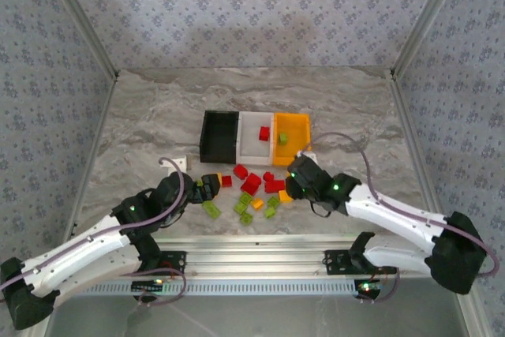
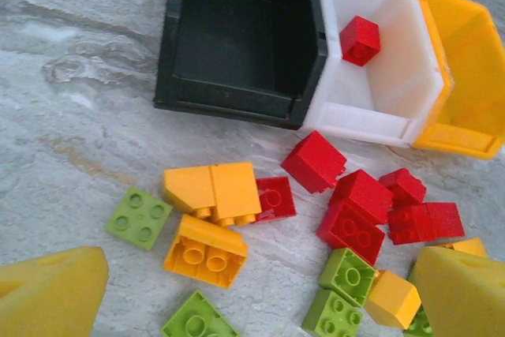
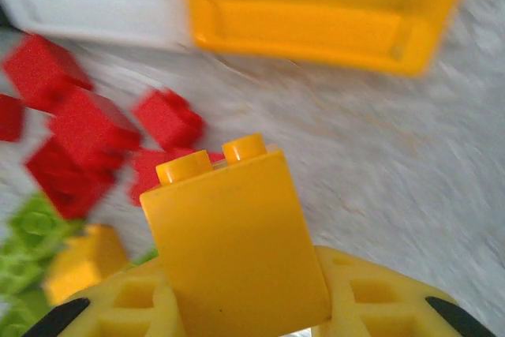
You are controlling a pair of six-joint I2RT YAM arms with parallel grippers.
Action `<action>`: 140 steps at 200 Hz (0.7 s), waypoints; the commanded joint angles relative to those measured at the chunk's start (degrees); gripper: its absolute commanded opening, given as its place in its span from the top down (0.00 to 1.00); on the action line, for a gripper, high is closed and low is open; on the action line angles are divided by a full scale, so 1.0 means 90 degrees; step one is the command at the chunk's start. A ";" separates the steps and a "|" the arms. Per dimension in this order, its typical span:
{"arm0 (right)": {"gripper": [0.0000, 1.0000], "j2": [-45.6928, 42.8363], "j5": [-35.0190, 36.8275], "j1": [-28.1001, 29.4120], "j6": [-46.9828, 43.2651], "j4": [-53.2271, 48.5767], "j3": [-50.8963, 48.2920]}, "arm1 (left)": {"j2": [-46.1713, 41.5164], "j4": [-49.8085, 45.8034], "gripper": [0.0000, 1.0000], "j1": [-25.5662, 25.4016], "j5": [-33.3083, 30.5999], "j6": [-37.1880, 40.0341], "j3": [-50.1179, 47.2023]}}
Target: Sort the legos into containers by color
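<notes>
My right fingers [image 1: 295, 176] pinch an orange-yellow brick [image 3: 229, 234]; my left fingers [image 1: 205, 187] hang spread over the pile [image 1: 256, 191]. Next, lift and carry it, probably to the empty black bin [image 1: 208, 135] at ten o'clock.

Bright, even light; right wrist view smears the legos [image 3: 87, 128].

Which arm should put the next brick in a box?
The right one. Its right gripper is shut on an orange-yellow brick, close to the bins. The left gripper is open and holds nothing, down by the loose bricks.
</notes>
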 commanded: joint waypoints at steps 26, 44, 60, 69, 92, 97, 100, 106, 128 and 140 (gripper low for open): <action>0.68 0.2439 -0.0697 0.0333 -0.1189 0.0723 0.2480 | -0.0481 -0.0780 0.01 0.0011 -0.0312 -0.0564 -0.0339; 0.68 0.3558 -0.0913 0.0314 -0.1383 0.0673 0.3729 | -0.0658 -0.0923 0.01 0.0026 -0.0252 -0.0664 -0.0438; 0.68 0.4402 -0.1091 0.0248 -0.1428 0.0508 0.4654 | -0.0795 -0.0979 0.01 0.0031 -0.0134 -0.0713 -0.0535; 0.68 0.4816 -0.1144 0.0193 -0.1423 0.0392 0.5134 | -0.0849 -0.0983 0.01 0.0040 -0.0074 -0.0756 -0.0591; 0.65 0.5710 -0.1231 0.0032 -0.1371 0.0084 0.6170 | -0.0869 -0.0985 0.01 0.0050 0.0044 -0.0825 -0.0672; 0.63 0.5844 -0.1248 0.0003 -0.1356 0.0032 0.6343 | -0.0850 -0.0985 0.01 0.0050 0.0066 -0.0825 -0.0679; 0.61 0.5924 -0.1253 -0.0015 -0.1342 0.0011 0.6432 | -0.0839 -0.0985 0.00 0.0050 0.0086 -0.0825 -0.0691; 0.55 0.6065 -0.1263 -0.0041 -0.1325 -0.0029 0.6616 | -0.0810 -0.0970 0.01 0.0050 0.0106 -0.0816 -0.0685; 0.32 0.6265 -0.1269 -0.0134 -0.1256 -0.0030 0.6967 | -0.0643 -0.0855 0.00 0.0058 0.0256 -0.0700 -0.0694; 0.29 0.6125 -0.1199 -0.0141 -0.1228 0.0076 0.6906 | -0.0509 -0.0779 0.01 0.0057 0.0358 -0.0598 -0.0666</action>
